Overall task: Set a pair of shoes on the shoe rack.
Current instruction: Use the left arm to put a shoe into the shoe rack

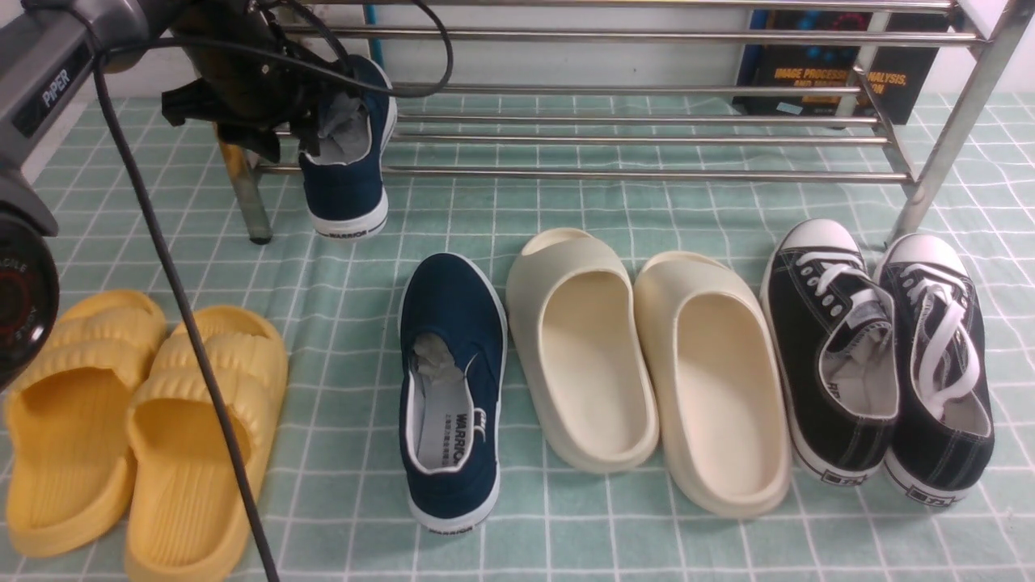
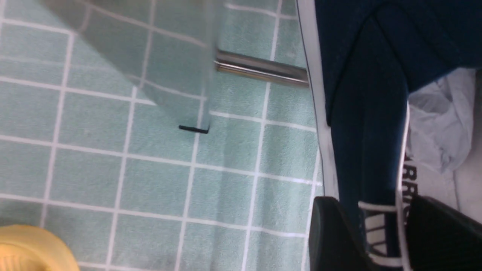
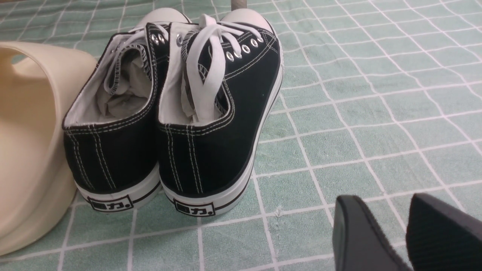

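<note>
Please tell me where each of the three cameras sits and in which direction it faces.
Front view: between the arms, looking forward at the shoe rack; the left arm shows.
Left wrist view: on the left arm, looking past the left gripper at the navy shoe by the rack.
Right wrist view: on the right arm, low, facing the black sneakers; the right gripper shows.
Shared: front and left wrist both see that navy shoe; front and right wrist both see the black sneakers.

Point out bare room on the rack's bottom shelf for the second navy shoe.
Free: the shoe rack's lower bars, from the shelved navy shoe across to the right leg. Crowded: the left end, where the left gripper straddles that shoe's collar.
</note>
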`<state>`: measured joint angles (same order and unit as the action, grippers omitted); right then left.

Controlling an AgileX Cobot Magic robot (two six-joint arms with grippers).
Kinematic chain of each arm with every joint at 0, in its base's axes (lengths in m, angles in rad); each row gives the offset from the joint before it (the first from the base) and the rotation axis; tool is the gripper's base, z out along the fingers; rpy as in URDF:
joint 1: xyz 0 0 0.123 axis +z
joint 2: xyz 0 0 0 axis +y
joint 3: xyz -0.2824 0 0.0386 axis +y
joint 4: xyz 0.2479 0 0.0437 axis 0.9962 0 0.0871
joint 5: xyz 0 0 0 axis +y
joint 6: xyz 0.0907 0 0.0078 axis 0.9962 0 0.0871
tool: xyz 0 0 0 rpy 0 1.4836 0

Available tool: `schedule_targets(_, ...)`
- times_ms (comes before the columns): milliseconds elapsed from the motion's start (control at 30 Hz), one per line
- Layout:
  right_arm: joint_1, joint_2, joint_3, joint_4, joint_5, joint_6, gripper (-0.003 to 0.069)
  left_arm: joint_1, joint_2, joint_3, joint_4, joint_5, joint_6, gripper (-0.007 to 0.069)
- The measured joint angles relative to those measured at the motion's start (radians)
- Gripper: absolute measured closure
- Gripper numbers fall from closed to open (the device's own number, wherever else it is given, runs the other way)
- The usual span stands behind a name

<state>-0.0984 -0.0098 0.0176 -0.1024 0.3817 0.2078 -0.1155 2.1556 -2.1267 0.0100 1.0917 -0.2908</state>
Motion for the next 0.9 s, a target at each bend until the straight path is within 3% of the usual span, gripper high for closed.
schedule_targets(200, 0.0, 0.0, 0.0, 0.0, 0.0, 0.0, 0.042, 0.0, -0.005, -0.003, 0.002, 0.044, 0.015, 0.0342)
schedule_targets(433, 0.0, 0.0, 0.0, 0.0, 0.0, 0.0, 0.042, 0.0, -0.044, -0.003, 0.005, 0.136, 0.041, 0.0462)
schedule_targets(633, 0.0, 0.0, 0.0, 0.0, 0.0, 0.0, 0.042, 0.0, -0.105, 0.001, 0.005, 0.124, 0.053, 0.0567)
schedule_targets(900, 0.0, 0.0, 0.0, 0.0, 0.0, 0.0, 0.042, -0.001, -0.211, 0.053, -0.01, 0.145, 0.089, 0.0601)
